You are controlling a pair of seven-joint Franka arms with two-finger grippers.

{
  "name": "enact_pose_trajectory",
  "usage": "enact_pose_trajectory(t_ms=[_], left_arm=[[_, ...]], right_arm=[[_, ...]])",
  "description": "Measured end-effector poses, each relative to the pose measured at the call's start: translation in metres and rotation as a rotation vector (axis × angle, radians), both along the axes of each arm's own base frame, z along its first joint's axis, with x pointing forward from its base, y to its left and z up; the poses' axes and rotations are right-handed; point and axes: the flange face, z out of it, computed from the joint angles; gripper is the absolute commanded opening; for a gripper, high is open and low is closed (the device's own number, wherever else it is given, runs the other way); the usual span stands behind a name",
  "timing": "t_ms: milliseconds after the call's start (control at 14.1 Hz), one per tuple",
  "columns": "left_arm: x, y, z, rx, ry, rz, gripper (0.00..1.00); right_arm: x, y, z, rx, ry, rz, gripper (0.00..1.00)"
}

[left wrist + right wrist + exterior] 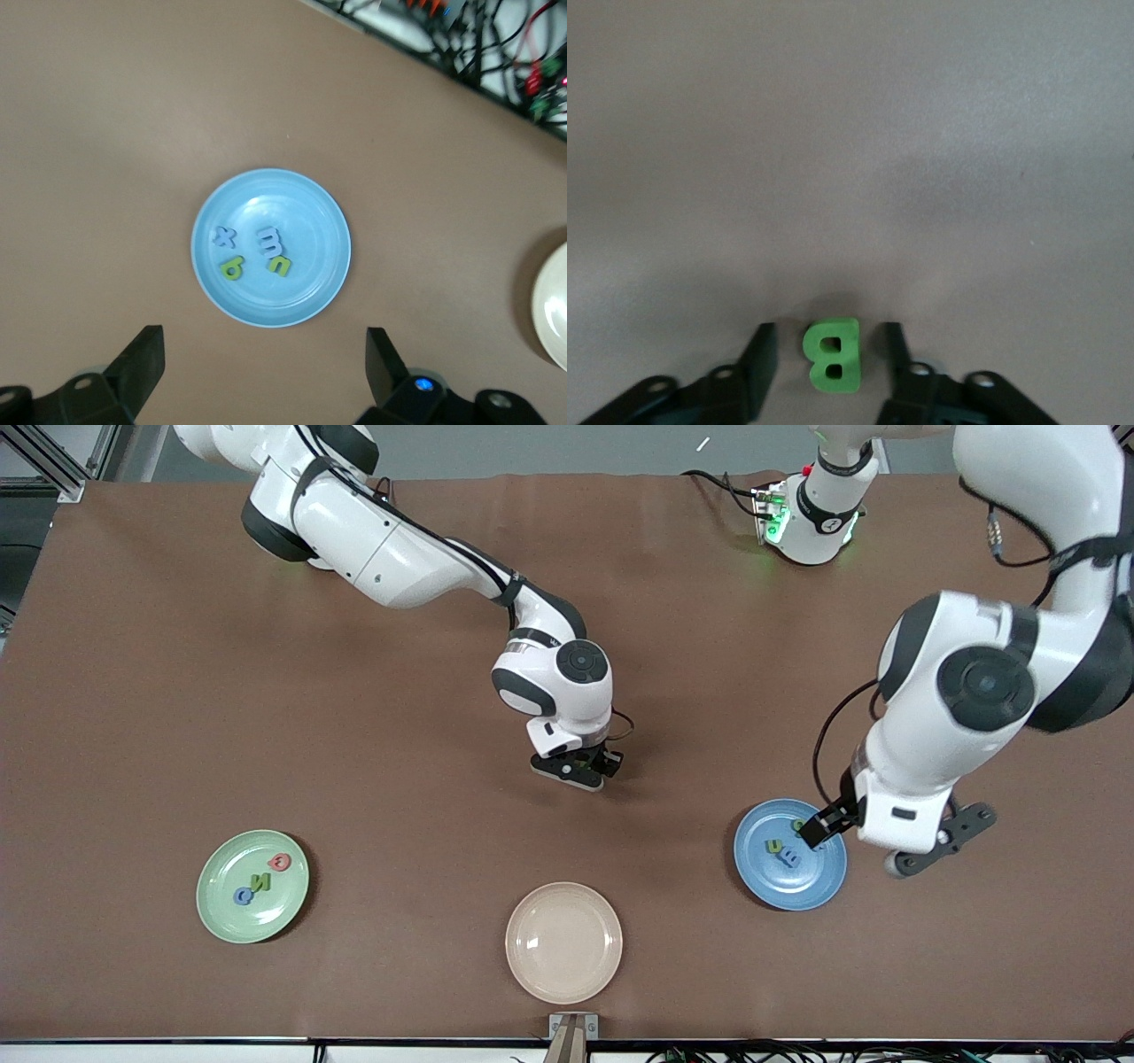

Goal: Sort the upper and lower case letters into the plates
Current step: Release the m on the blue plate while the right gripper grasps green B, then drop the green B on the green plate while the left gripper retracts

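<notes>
Brown matting covers the table (177, 646). Nearest the front camera lies a cream plate (563, 942), bare.

Slightly farther from it, toward the right arm's end, sits the pale green plate (252, 886), round and glossy. It holds three chunky letters: a blue one (243, 895), a green one (259, 882) and a pink one (280, 861), lying close together in a slanted row.

Toward the left arm's end sits the blue plate (788, 854), of equal size and shine. The left wrist view shows four letters in it: a blue x (223, 236), a blue m (269, 239), a green one that looks like a g (233, 266), and a green n (280, 265); m and n touch. The left gripper (266, 367) hovers over this plate, fingers wide apart and holding nothing.

Farther still, near the table's middle, the right gripper (827, 359) is down at the surface. A green capital B (833, 354), thick and blocky, lies on the table between its fingers (757, 363); slim gaps show on both sides, so the fingers are apart and not clamped on it.
</notes>
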Motion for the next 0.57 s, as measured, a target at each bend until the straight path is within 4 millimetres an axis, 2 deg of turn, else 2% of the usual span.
enact_pose_trajectory(t_ms=[142, 213, 425, 567], left_arm=[[-0.015, 0.004, 0.035, 0.025, -0.006, -0.036, 1.0], [-0.022, 0.007, 0.049, 0.035, -0.008, -0.046, 1.0], [-0.031, 0.022, 0.073, 0.057, -0.01, -0.095, 1.0], [-0.035, 0.03, 0.078, 0.062, 0.007, -0.12, 1.0]], right_arm=[[0.001, 0.0, 0.001, 0.0, 0.0, -0.009, 0.08], [0.001, 0.0, 0.001, 0.0, 0.0, -0.01, 0.03], [0.009, -0.005, 0.004, -0.001, -0.006, -0.024, 0.0], [0.031, -0.026, 0.011, -0.037, -0.002, -0.016, 0.0]])
